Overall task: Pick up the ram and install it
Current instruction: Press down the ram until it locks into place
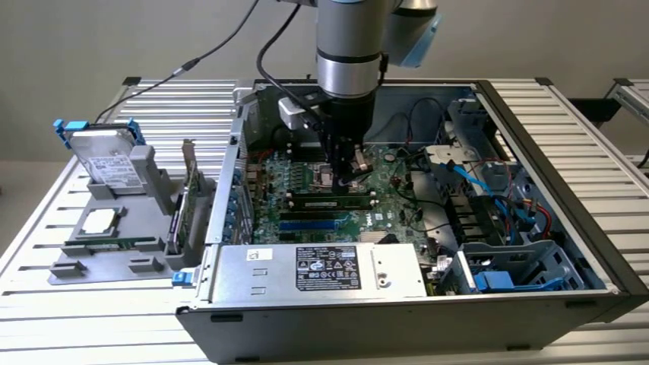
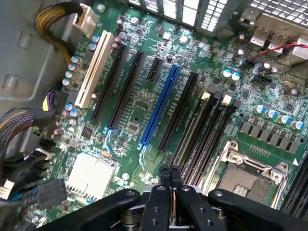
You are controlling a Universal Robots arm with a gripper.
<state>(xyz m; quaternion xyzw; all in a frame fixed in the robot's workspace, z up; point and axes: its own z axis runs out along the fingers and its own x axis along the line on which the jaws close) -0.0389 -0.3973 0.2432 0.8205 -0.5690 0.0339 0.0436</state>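
**End effector closed above the motherboard**

The end effector [image 1: 352, 176] hangs inside the open computer case [image 1: 568, 152], fingers pressed together and holding nothing, over the motherboard [image 2: 144, 101]. A ram [image 1: 327, 202] stick lies seated in a slot just below it. On the worktop [image 1: 41, 251], a gray fixture [image 1: 112, 228] stands beside the case.

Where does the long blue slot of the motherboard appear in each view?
Exterior view: the blue slot lies across the motherboard, between the gripper and the silver box.
Wrist view: the blue slot runs slanted among black slots, just beyond the gripper.
Shared landmark: the gripper.
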